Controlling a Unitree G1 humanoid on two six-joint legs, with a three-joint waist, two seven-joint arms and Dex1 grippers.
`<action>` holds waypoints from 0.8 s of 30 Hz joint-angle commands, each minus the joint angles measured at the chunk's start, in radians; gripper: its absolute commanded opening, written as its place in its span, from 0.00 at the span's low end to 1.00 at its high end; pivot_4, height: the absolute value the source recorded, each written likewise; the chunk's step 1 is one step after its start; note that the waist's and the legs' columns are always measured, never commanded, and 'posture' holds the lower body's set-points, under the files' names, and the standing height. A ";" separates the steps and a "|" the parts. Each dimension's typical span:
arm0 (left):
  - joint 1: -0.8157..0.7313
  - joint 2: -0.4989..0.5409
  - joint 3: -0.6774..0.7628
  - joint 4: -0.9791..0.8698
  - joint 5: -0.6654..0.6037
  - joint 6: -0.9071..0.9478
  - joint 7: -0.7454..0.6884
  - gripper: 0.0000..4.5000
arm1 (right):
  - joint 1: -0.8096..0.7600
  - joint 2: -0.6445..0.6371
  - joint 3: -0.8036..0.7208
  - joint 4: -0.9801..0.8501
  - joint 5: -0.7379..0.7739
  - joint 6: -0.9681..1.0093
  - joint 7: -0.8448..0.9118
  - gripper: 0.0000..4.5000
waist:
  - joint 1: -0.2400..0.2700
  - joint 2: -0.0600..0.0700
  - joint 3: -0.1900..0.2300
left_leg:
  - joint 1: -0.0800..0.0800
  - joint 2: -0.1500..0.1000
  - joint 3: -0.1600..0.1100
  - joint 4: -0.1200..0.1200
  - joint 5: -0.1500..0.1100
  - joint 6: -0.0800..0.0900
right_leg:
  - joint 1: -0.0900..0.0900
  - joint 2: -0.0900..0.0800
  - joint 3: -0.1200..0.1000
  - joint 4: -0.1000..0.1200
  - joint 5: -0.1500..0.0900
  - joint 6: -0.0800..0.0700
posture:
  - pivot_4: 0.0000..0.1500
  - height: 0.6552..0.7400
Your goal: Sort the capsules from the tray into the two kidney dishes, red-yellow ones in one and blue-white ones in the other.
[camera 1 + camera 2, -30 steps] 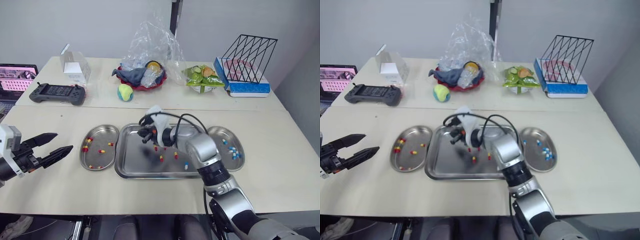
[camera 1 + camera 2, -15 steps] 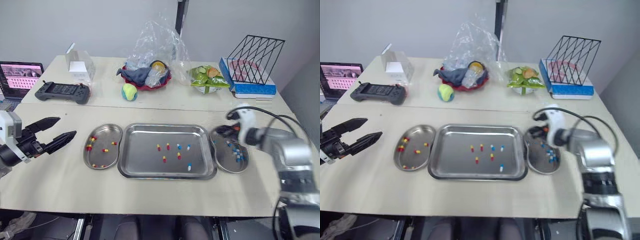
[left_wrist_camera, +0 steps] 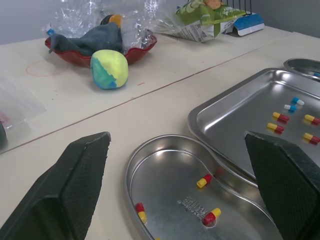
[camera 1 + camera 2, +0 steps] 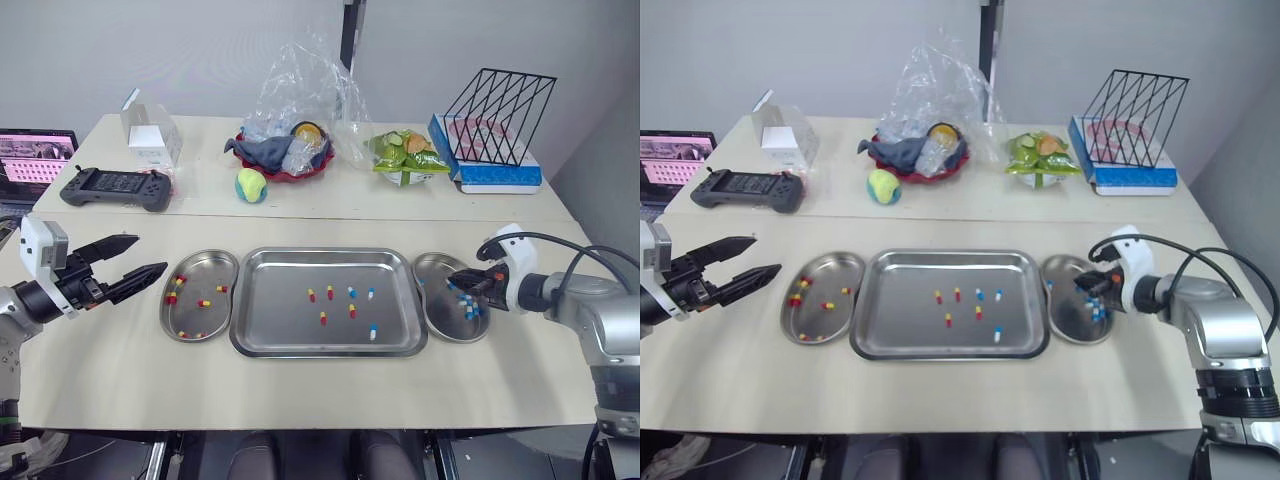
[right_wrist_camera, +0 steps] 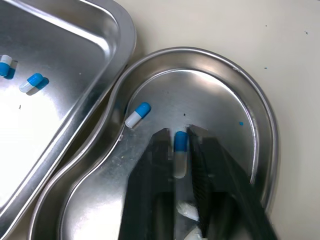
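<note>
- Right end effector [image 5: 178,134]: its two black fingers are drawn close together, pinching a blue-white capsule [image 5: 180,150] between them. It sits low over the inside of the right-hand steel kidney dish [image 5: 220,100].
- That dish lies on the pale counter [image 4: 300,390], just beside the right edge of the rectangular steel tray [image 4: 290,325]. A loose blue-white capsule [image 5: 138,115] lies on the dish floor near the wall facing the tray. A small cluster of blue-white capsules [image 4: 468,306] lies further in.
- Left end effector [image 4: 150,254]: fingers spread wide, holding nothing. It hangs above the counter just left of the left-hand steel kidney dish [image 4: 195,268], not touching it.
- Left-hand dish contents: red-yellow capsules [image 4: 171,296] only, scattered singly and in a small group near its outer rim. The dish sits against the tray's left edge.
- Tray contents: four red-yellow capsules [image 4: 323,318] and three blue-white capsules [image 4: 373,331], loosely grouped right of centre and apart from one another.
- Far side of the counter, well apart from the tray:
  - a black handheld game controller [image 4: 115,187]
  - a clear plastic box [image 4: 150,130]
  - a yellow, green and blue ball [image 4: 250,184]
  - a red bowl [image 4: 285,165] holding a dark cloth under crumpled clear plastic
  - a green snack packet [image 4: 405,155]
  - a black wire rack [image 4: 497,115] standing on a blue-edged box.
</note>
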 commanded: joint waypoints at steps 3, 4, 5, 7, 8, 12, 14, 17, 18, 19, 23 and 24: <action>-0.017 0.021 0.013 0.015 0.010 -0.033 -0.006 1.00 | -0.011 -0.060 -0.028 0.017 -0.005 -0.060 0.016 0.61 | 0.002 0.000 0.000 | 0.000 0.000 0.000 0.000 0.000 0.000 | 0.000 0.000 0.000 0.000 0.000 0.000 | 1.00 0.92; -0.021 0.019 0.013 0.022 0.009 -0.029 -0.003 1.00 | -0.011 -0.068 -0.024 0.034 -0.007 -0.085 0.029 0.67 | 0.003 0.000 0.000 | 0.000 0.000 0.000 0.000 0.000 0.000 | 0.000 0.000 0.000 0.000 0.000 0.000 | 1.00 0.92; -0.027 0.026 0.003 0.040 0.020 -0.008 0.012 1.00 | -0.011 -0.076 -0.023 0.050 -0.007 -0.115 0.045 0.75 | 0.005 0.000 0.000 | 0.000 0.000 0.000 0.000 0.000 0.000 | 0.000 0.000 0.000 0.000 0.000 0.000 | 1.00 0.92; -0.033 0.031 -0.005 0.064 0.037 -0.007 0.023 1.00 | -0.016 -0.084 -0.028 0.078 -0.011 -0.167 0.061 0.90 | 0.007 0.000 0.000 | 0.000 0.000 0.000 0.000 0.000 0.000 | 0.000 0.000 0.000 0.000 0.000 0.000 | 1.00 0.92; -0.032 0.031 -0.002 0.074 0.044 -0.023 0.022 1.00 | -0.028 -0.086 -0.055 0.116 -0.006 -0.205 0.065 0.99 | 0.007 0.000 0.000 | 0.000 0.000 0.000 0.000 0.000 0.000 | 0.000 0.000 0.000 0.000 0.000 0.000 | 1.00 0.92; -0.025 0.032 0.023 0.103 0.054 -0.067 0.028 1.00 | -0.056 -0.102 -0.150 0.263 0.017 -0.337 0.091 1.00 | 0.009 0.000 0.000 | 0.000 0.000 0.000 0.000 0.000 0.000 | 0.000 0.000 0.000 0.000 0.000 0.000 | 1.00 0.92; -0.012 0.039 0.039 0.135 0.074 -0.102 0.047 1.00 | -0.037 -0.118 -0.200 0.372 0.010 -0.434 0.104 1.00 | 0.015 0.000 0.000 | 0.000 0.000 0.000 0.000 0.000 0.000 | 0.000 0.000 0.000 0.000 0.000 0.000 | 1.00 0.92; 0.000 0.038 0.054 0.162 0.085 -0.137 0.063 1.00 | -0.038 -0.114 -0.242 0.486 -0.008 -0.549 0.072 1.00 | 0.017 0.000 0.000 | 0.001 0.000 0.000 0.000 0.000 0.000 | 0.001 0.000 0.000 -0.001 0.000 0.000 | 1.00 0.92; 0.000 0.038 0.053 0.168 0.086 -0.140 0.068 1.00 | -0.042 -0.111 -0.244 0.509 -0.014 -0.574 0.065 1.00 | 0.017 0.000 0.000 | 0.001 0.000 0.000 0.000 0.000 0.000 | 0.001 0.000 0.000 -0.001 0.000 0.000 | 1.00 0.92; 0.000 0.038 0.052 0.172 0.088 -0.142 0.071 1.00 | -0.046 -0.110 -0.243 0.526 -0.019 -0.595 0.063 1.00 | 0.017 0.000 0.000 | 0.001 0.000 0.000 0.000 0.000 0.000 | 0.001 0.000 0.000 -0.001 0.000 0.000 | 1.00 0.92; 0.008 0.038 0.060 0.191 0.089 -0.135 0.100 1.00 | -0.057 -0.092 -0.268 0.626 -0.024 -0.672 0.005 1.00 | 0.016 0.000 0.000 | 0.002 0.000 0.000 0.000 0.001 -0.001 | 0.001 0.000 0.000 0.001 0.000 0.000 | 1.00 0.92; 0.010 0.039 0.060 0.192 0.089 -0.136 0.100 1.00 | -0.060 -0.091 -0.268 0.636 -0.023 -0.677 0.000 1.00 | 0.015 0.000 0.000 | 0.002 0.000 0.001 0.000 0.001 -0.001 | 0.001 0.000 0.000 0.001 0.000 0.000 | 1.00 0.92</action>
